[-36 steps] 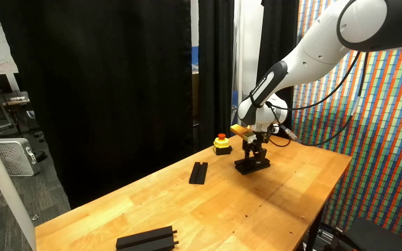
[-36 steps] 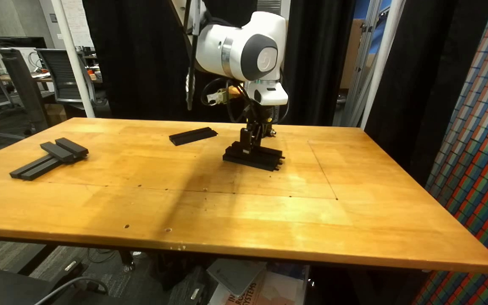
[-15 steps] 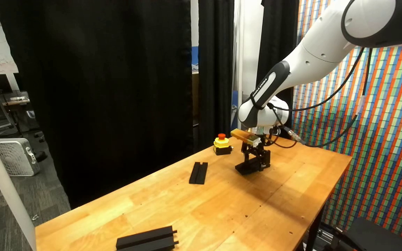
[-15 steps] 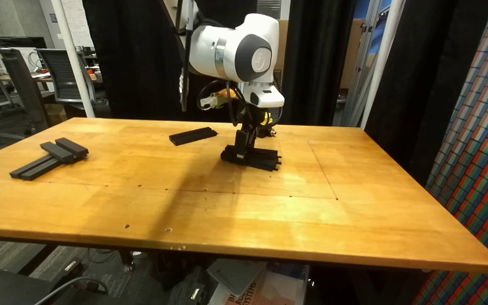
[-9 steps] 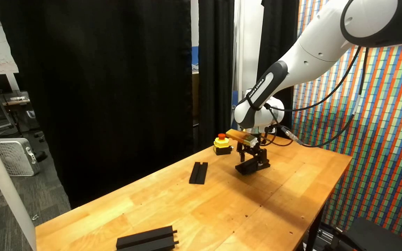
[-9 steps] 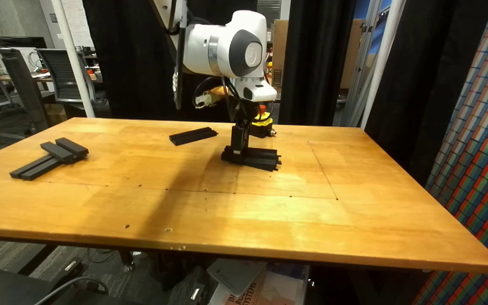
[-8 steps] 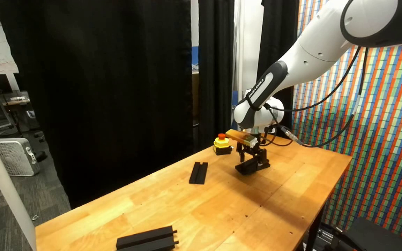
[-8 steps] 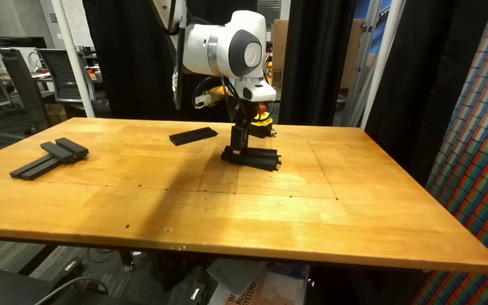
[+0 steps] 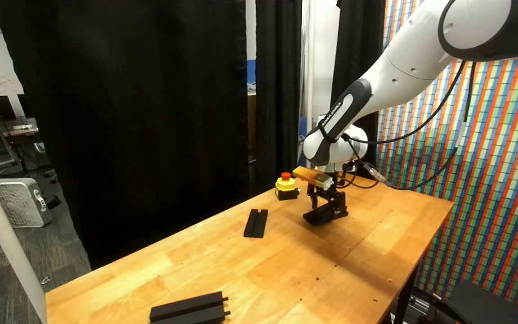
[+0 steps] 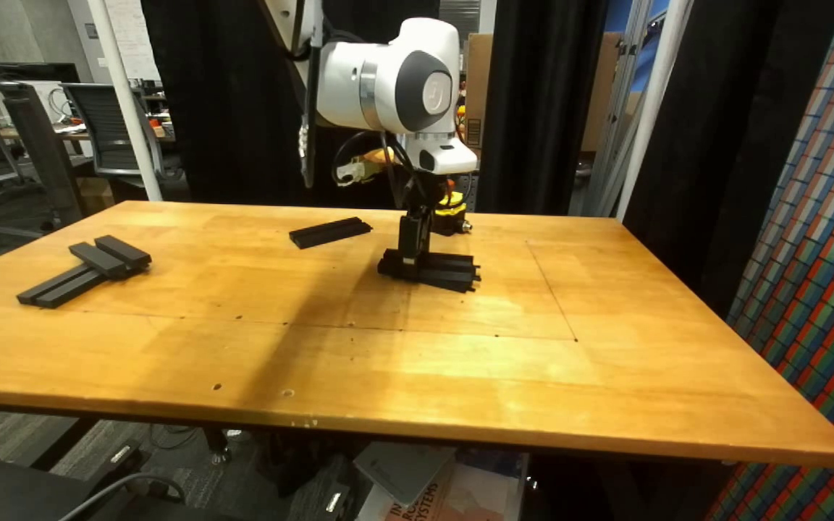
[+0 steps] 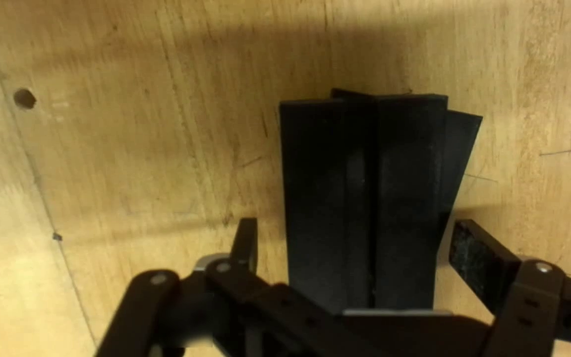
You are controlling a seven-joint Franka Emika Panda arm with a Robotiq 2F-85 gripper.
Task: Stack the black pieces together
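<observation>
Between the parted jaws of the gripper (image 11: 355, 243) lies, ungripped, the upper black piece (image 11: 407, 188), askew over the lower black piece (image 11: 462, 141); other black pieces (image 10: 103, 259) lie well apart from the gripper.

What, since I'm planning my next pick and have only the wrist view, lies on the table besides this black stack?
Observer: A lone black piece lies on the table, apart from the stack; both exterior views show it.
Operator: Any other black pieces?
Observer: Yes, in an exterior view an upper piece lies across a lower piece.
Operator: Anything near the hand to steer around?
Observer: A yellow button box with a red top stands close by; I'd probably swing wide of it.
</observation>
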